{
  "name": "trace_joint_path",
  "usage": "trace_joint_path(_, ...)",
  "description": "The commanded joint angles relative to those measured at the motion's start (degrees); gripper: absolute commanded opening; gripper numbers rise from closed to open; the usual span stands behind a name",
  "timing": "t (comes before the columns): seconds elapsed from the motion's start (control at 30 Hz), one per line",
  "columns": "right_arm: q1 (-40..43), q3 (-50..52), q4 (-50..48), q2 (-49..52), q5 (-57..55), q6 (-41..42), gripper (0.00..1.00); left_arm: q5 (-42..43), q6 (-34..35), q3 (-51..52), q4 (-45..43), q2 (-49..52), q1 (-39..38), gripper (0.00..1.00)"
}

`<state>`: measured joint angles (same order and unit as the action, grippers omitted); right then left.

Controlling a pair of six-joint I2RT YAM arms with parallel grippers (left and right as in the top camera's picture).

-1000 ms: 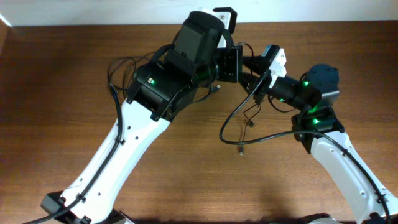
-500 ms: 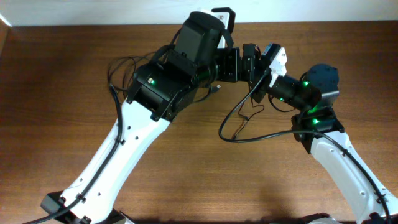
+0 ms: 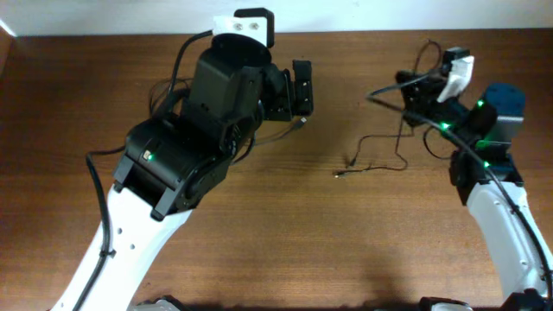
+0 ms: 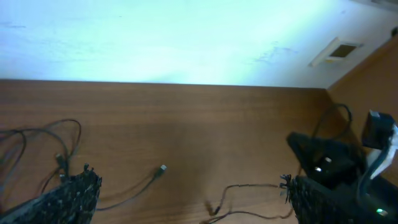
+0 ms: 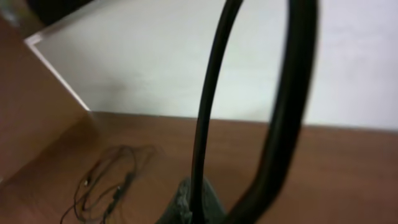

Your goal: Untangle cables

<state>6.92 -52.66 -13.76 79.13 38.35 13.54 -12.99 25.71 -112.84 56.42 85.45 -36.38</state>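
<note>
Tangled cables [image 3: 158, 97] lying far left by the left arm, left gripper [image 3: 303, 86] hovering with fingers spread wide, thin cable [image 3: 371, 171] trailing across mid table [image 3: 259, 225], right gripper [image 3: 380, 92] pinching its upper end far right.

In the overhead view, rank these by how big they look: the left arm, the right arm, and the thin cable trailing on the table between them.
Largest: the left arm, though it also rises nearer the camera.
Next: the right arm.
Smallest: the thin cable.
</note>
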Motion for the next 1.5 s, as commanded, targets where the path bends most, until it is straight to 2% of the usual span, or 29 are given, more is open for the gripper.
trace_joint_path(0.0, 4.1, -0.5, 3.0, 0.0, 0.0, 1.1, 0.04, -2.1, -0.9, -0.2, 0.4, -0.1, -0.2, 0.99)
trace_joint_path(0.23, 15.7, -0.5, 16.5, 0.0, -2.0, -5.8, 0.04, -2.1, -0.9, -0.2, 3.1, -0.1, -0.2, 0.99)
trace_joint_path(0.37, 22.0, -0.5, 19.4, 0.0, -3.5, -6.3, 0.04, -2.1, -0.9, -0.2, 5.7, -0.1, -0.2, 0.99)
trace_joint_path(0.43, 24.0, -0.5, 21.2, 0.1, -5.5, -9.1, 0.04, -2.1, -1.0, -0.2, 6.9, -0.1, -0.2, 0.99)
trace_joint_path(0.5, 25.6, -0.4, 23.6, 0.3, -9.4, -9.6, 0.04, -4.8, -0.9, -0.2, 8.4, -0.1, -0.2, 0.99)
trace_joint_path(0.57, 27.0, -0.4, 25.1, 1.3, -11.2, -10.4, 0.04, -13.1, -0.9, -0.2, 10.7, -0.1, -0.2, 0.99)
trace_joint_path(0.63, 27.7, -0.4, 25.2, 2.5, -13.2, -10.3, 0.04, -15.6, -0.9, -0.2, 11.9, -0.1, -0.2, 0.99)
trace_joint_path(0.8, 31.1, -0.4, 24.9, 6.1, -16.5, -10.2, 0.04, -15.6, -0.9, 0.2, 12.8, -0.1, -0.2, 0.99)
trace_joint_path(1.13, 43.8, -0.4, 19.1, 15.7, -19.3, -10.2, 0.04, -15.1, -0.9, 0.2, 12.4, 0.1, -0.2, 0.99)
trace_joint_path(1.33, 47.9, -0.4, 18.9, 18.6, -29.0, -10.1, 0.04, -14.7, -0.9, 0.3, 12.9, 0.1, -0.2, 0.99)
trace_joint_path(1.47, 48.3, -0.4, 19.5, 18.6, -41.8, -10.1, 0.04, -14.7, -0.9, 0.3, 12.9, 0.7, -0.2, 0.99)
